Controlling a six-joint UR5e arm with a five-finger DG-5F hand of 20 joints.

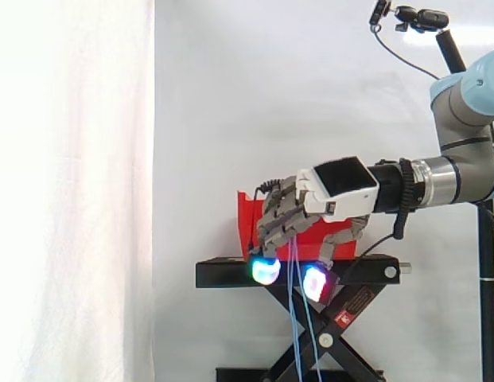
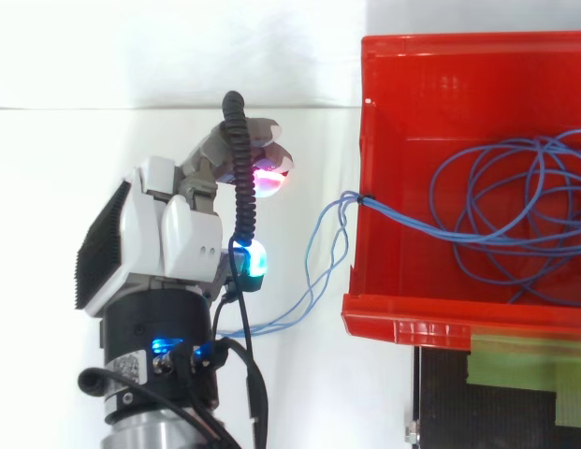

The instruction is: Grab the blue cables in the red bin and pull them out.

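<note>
**Side view**
- Count: 1 hand (image 1: 338, 191), 1 red bin (image 1: 247, 219), 1 black stand (image 1: 223, 274).
- The hand is in front of the red bin, level with it, with its fingers curled downward. Its glowing pads (image 1: 265, 270), cyan and magenta, are below the bin's base, in front of the stand's top plate.
- The blue cables (image 1: 293, 302) come out between the curled fingers and the thumb. The hand is clamped on them.
- 2 strands hang below the hand. They drop past the stand's top plate and spread slightly apart lower down.
- The white curtain (image 1: 71, 191) is well to the left of the bin.

**Top view**
- Count: 1 hand (image 2: 168, 234), 1 red bin (image 2: 412, 318), 1 strip of green tape (image 2: 524, 360).
- The hand is outside the bin, well apart from its left wall.
- Most of the blue cables (image 2: 402, 218) lie coiled inside the bin, in its right half. The loops overlap, so their number cannot be told.
- A thin bundle crosses the bin's left wall at 1 spot. It then sags in loose curves across the gap and ends under the hand.
- The green tape lies on the stand (image 2: 440, 393), just below the bin's near wall.
</note>
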